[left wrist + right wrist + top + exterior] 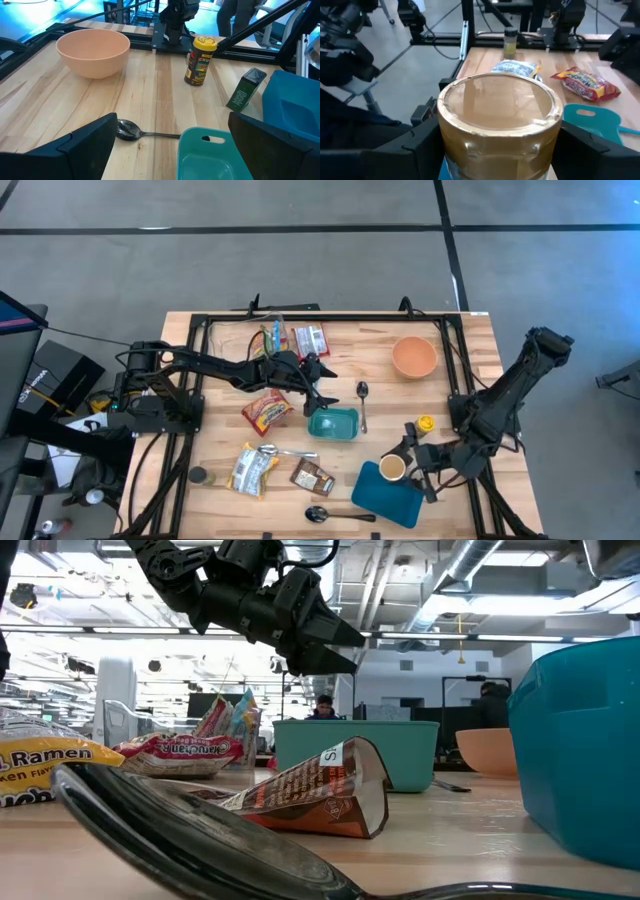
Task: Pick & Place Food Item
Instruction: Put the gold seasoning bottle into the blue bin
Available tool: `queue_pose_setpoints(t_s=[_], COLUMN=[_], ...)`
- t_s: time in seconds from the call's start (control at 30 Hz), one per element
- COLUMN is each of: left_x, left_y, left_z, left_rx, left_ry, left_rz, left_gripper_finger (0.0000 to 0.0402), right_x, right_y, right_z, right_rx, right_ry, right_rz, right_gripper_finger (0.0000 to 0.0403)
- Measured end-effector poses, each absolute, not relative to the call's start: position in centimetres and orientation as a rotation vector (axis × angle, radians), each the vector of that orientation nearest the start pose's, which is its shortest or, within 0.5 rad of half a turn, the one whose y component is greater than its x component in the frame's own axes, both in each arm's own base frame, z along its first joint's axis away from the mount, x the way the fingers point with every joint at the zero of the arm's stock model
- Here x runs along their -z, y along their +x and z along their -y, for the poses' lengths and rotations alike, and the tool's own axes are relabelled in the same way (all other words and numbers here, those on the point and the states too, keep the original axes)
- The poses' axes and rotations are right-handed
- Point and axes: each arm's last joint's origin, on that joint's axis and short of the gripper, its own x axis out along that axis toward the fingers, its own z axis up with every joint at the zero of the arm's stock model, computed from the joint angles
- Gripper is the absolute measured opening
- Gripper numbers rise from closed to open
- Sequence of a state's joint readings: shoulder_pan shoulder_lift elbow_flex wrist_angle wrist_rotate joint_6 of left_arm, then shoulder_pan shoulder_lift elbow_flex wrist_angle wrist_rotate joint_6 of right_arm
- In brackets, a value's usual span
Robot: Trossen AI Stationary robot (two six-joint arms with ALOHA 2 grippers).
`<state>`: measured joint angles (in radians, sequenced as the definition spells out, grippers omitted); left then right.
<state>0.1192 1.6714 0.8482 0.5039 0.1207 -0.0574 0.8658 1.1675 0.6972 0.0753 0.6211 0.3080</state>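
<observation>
— Where does my left claw (318, 402) sit?
— Above the square tub (333, 423), mid tabletop (470, 360); a spoon (363, 404) lies just right of the tub.
— And my right claw (402, 463)?
— Around the jar (392, 468), which stands on the flat lid (385, 492); the bowl (414, 357) sits far behind.

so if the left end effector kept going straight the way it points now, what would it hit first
Most likely the small teal container. The left end effector hangs open just above it, angled down and forward, with the container's far rim between its fingers in the wrist view. Depth is unclear; a shallower path might reach the spoon beyond instead.
</observation>
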Motion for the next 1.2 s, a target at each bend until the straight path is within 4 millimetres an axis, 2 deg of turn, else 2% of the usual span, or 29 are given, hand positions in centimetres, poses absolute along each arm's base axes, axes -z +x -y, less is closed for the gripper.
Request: queue_pose_setpoints(t_s=[0.1,0.67,1.2], left_x=[-19.78,-19.89,-19.89], left_y=[34.69,34.71,34.71], left_z=[-3.80,-3.81,-3.81], left_rx=[-0.007,-0.007,-0.007], left_ry=[-0.094,-0.093,-0.093], left_rz=[-0.308,-0.296,-0.297], left_gripper_finger=[0.0374,0.0374,0.0374], right_x=[-24.85,-24.79,-24.93], right_y=[17.43,17.87,17.40], right_z=[-17.89,-17.73,-18.50], right_rx=[-0.184,-0.181,-0.311], right_ry=[0.019,-0.028,-0.018], right_rz=[-0.338,-0.329,-0.338], right_gripper_finger=[0.0282,0.0282,0.0282])
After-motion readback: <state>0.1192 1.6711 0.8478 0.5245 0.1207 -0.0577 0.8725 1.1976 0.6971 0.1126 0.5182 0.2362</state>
